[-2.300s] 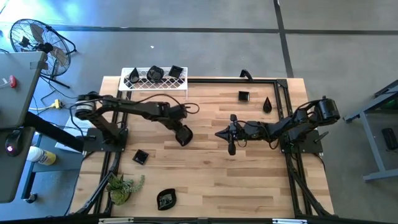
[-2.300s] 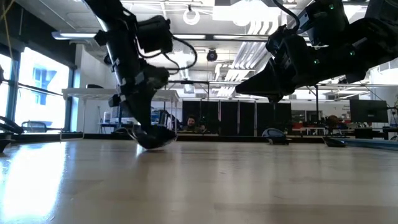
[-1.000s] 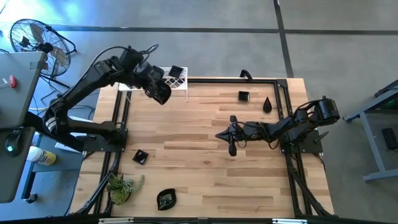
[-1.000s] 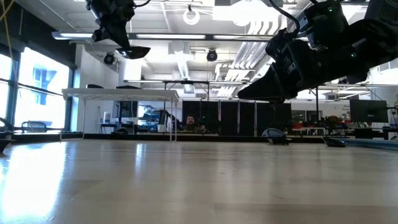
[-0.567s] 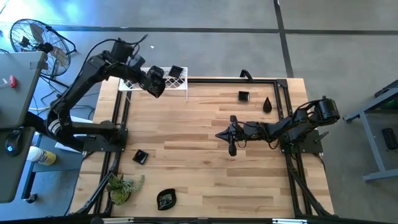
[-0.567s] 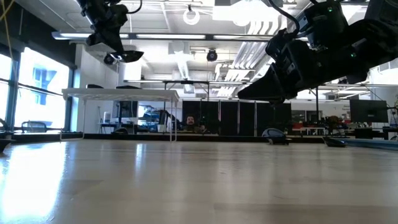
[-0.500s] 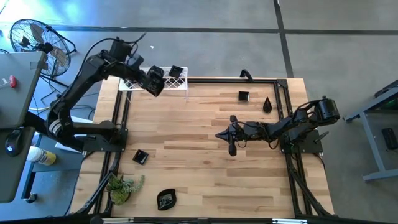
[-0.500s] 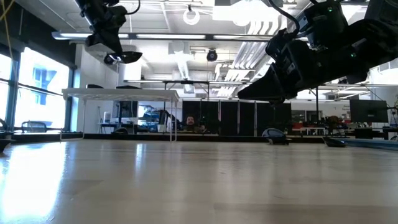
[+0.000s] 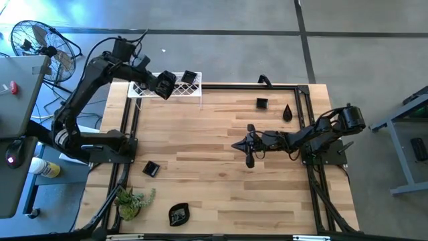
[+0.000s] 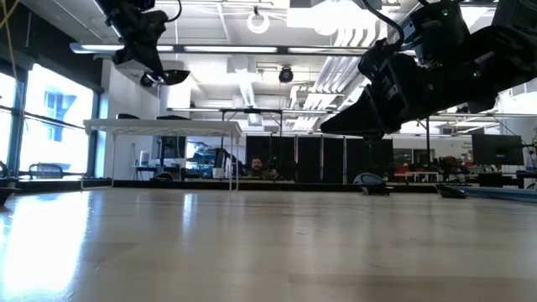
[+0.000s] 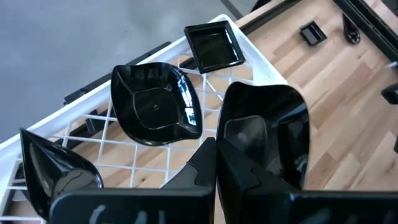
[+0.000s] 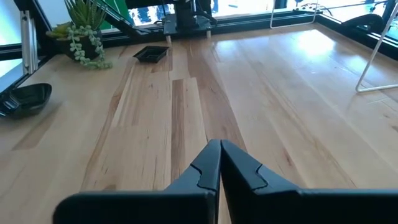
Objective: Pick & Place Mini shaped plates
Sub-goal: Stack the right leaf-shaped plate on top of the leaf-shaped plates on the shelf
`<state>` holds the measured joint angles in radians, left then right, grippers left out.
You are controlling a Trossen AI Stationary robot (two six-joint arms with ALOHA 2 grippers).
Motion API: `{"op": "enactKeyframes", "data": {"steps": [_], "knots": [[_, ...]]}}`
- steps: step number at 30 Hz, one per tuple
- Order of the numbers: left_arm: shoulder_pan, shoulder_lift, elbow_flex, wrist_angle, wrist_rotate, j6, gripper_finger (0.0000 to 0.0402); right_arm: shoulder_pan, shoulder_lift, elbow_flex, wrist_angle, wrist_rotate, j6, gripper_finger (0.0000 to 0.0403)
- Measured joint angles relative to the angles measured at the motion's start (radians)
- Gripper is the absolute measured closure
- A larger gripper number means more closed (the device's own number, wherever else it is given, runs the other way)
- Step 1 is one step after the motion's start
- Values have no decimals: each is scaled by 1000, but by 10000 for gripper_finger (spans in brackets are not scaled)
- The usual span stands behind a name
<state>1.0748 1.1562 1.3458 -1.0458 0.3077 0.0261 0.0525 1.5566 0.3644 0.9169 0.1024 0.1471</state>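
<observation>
Left gripper (image 11: 216,163) is raised over the white wire rack (image 9: 194,97) at the table's far left corner, jaws clenched on a glossy black plate (image 11: 267,140). The held plate hangs above the rack's lattice, not yet set down, beside a rounded-square plate (image 11: 155,104) already lying there.

Rack contents as seen from the left wrist view: the rounded-square plate in the middle, a small square plate (image 11: 213,46) at one end, and a dark pointed plate (image 11: 56,174) at the other end. That makes three delivered, with a fourth in the gripper.

Right gripper (image 12: 219,163) hovers near the table's centre, jaws pressed together and empty. It is idle above bare wood.

Plates left on the table, from the high view:
- a small square plate (image 9: 262,103) near the far edge, right half;
- a teardrop plate (image 9: 287,112) just beside it, toward the right arm's base;
- a square plate (image 9: 151,169) at the left side, near the left arm's base;
- a leaf-shaped plate (image 9: 178,214) at the near edge, close to the green plant (image 9: 131,201).

Judgement: the task looks roughly half done on what is visible. Four plates remain loose on the table, and the current placement needs only a lowering and release. The free spot on the rack appears to lie right beneath the held plate, so the drop should be simple, though the plates already there leave little margin.
</observation>
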Motion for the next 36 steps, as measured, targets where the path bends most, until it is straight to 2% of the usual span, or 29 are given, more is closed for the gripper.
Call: {"op": "enactKeyframes", "data": {"steps": [14, 20, 26, 32, 36], "knots": [[-1, 132, 0, 11, -6, 31, 401, 0, 0, 1, -17, 0, -17, 395], [0, 158, 0, -20, -103, 23, 401, 0, 0, 1, -20, 0, -17, 400], [-1, 194, 0, -9, -90, 30, 401, 0, 0, 1, -23, 0, -18, 398], [0, 241, -1, 82, -90, 22, 401, 0, 0, 1, -23, 0, -18, 399], [29, 248, 6, 117, -42, 22, 401, 0, 0, 0, -23, 0, -18, 401]]}}
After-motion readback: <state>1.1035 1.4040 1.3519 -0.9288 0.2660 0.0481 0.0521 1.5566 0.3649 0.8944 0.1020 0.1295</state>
